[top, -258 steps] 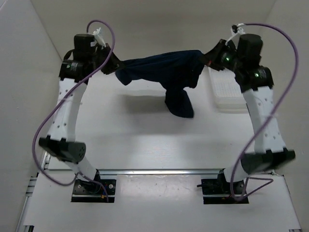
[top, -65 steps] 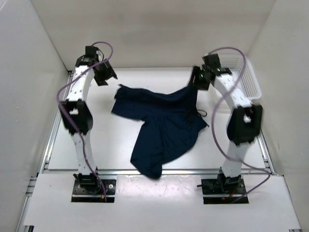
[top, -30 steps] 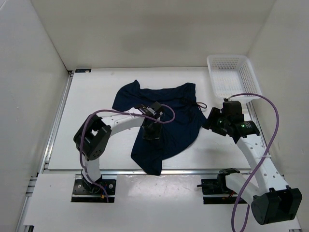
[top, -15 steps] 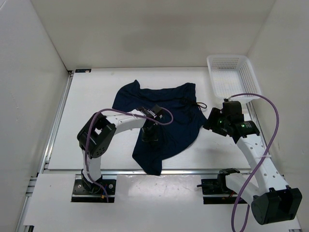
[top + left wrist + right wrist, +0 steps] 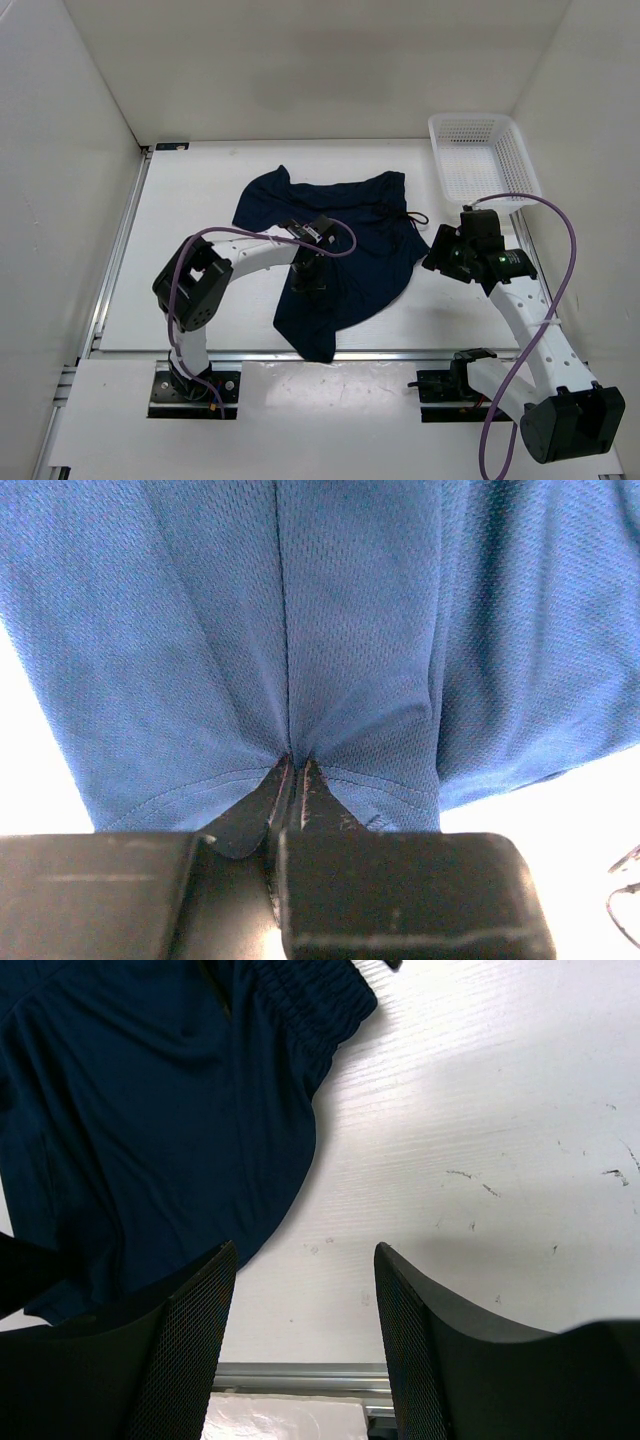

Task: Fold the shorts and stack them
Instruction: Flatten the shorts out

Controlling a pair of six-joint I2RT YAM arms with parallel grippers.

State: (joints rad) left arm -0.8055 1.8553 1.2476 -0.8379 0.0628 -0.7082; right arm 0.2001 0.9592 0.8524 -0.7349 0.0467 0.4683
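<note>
1. We see the navy shorts (image 5: 345, 235) lying rumpled on the white table (image 5: 200, 290). They sit directly under the left gripper (image 5: 295, 763) and reach across to just left of the right gripper (image 5: 305, 1252).
2. One leg of the shorts trails past the left gripper toward the arm bases. The gathered waistband (image 5: 310, 1000) lies on the side facing the right gripper.
3. The left gripper's jaws are pressed together, pinching a small ridge of the shorts fabric. In the left wrist view, creases fan out from the pinch, and a stitched hem runs along either side of the fingertips.
4. The thin drawstring (image 5: 416, 219) loops off the waistband onto the table, just beyond the right gripper and a little to its left.
5. The right gripper's fingers stand spread with nothing between them. Bare table shows through the gap, and the curved edge of the shorts lies to its left in the right wrist view. The fingers do not touch the table.
6. The white mesh basket (image 5: 480, 160) sits beyond the right gripper by the far right wall, apart from the shorts.
</note>
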